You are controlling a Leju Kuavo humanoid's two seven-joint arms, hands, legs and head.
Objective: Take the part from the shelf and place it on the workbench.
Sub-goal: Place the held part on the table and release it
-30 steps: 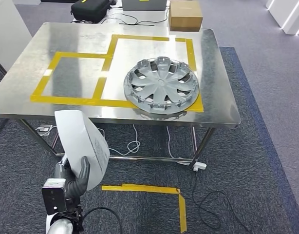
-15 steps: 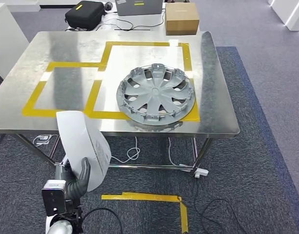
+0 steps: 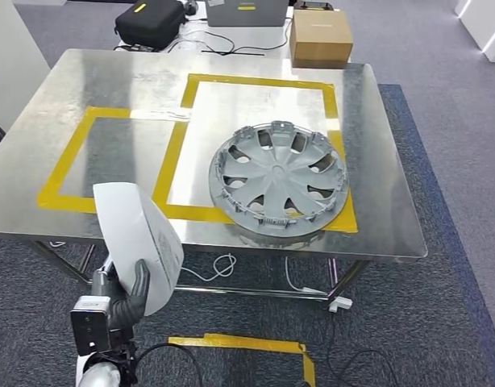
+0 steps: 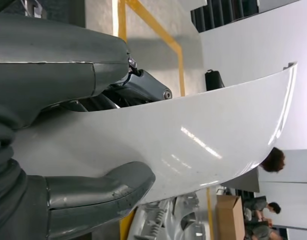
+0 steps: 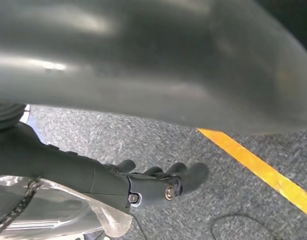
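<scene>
While left hand [image 3: 126,298] grips white curved part [image 3: 135,242] low in front of workbench [image 3: 384,201], part stands above grey carpet [image 3: 415,322], short of table edge, not touching it. Left wrist view: thick thumb [image 4: 103,192] under glossy white panel, dark fingers [image 4: 144,90] on other face. Right hand [image 5: 159,185] hangs over carpet, holding nothing, fingers stretched out, slightly apart. Grey hubcap [image 3: 278,179] lies on bench, overlapping yellow tape outline [image 3: 172,153]. Cardboard box [image 3: 321,38], black case [image 3: 149,20] beyond far edge.
</scene>
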